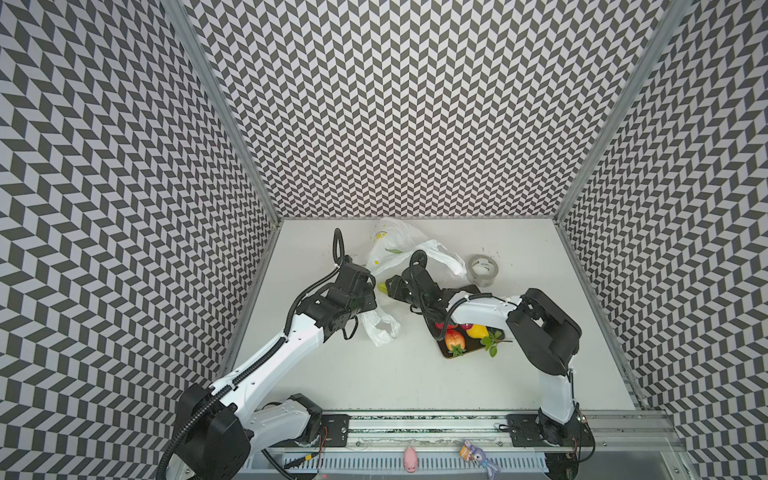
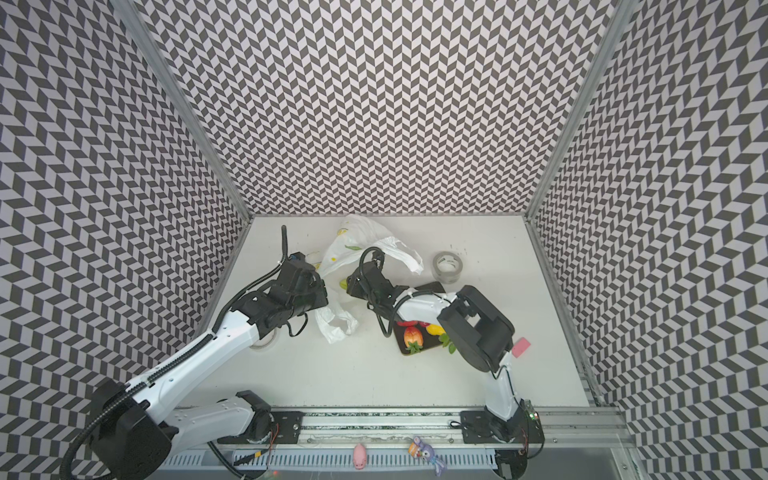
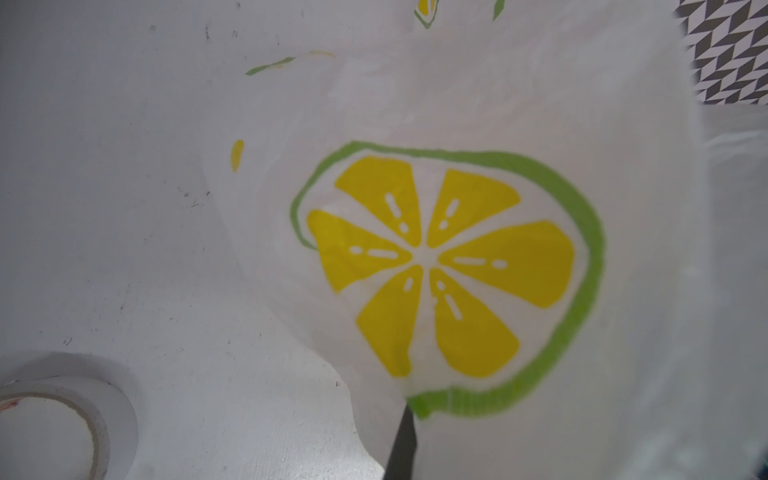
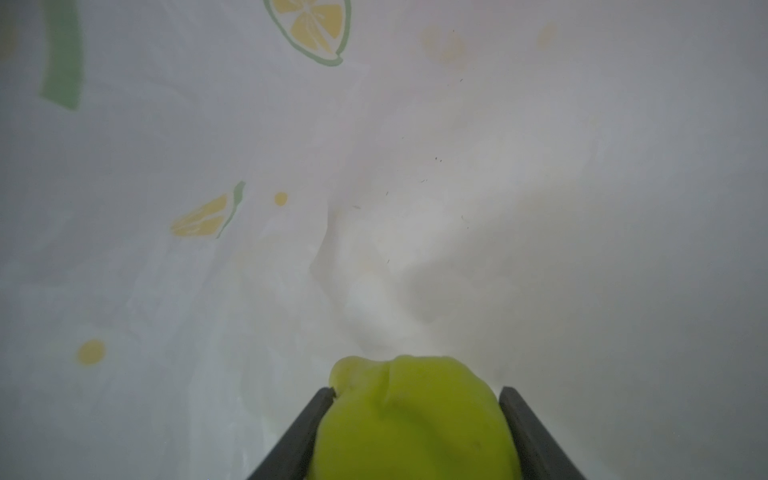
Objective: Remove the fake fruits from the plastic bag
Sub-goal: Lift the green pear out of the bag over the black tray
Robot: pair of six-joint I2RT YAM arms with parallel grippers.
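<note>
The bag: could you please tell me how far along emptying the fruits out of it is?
Done: an apple and a lemon already lie on the tray. In hand: the right gripper is shut on a pepper at the mouth of the bag, while the left gripper pinches the bag. Left: carrying the pepper out; whether more fruit remains inside cannot be seen.

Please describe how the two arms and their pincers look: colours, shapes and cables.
The left arm and the right arm have white shell links, bulky black joints and black corrugated cables. The right pincer has flat dark grey fingers.
</note>
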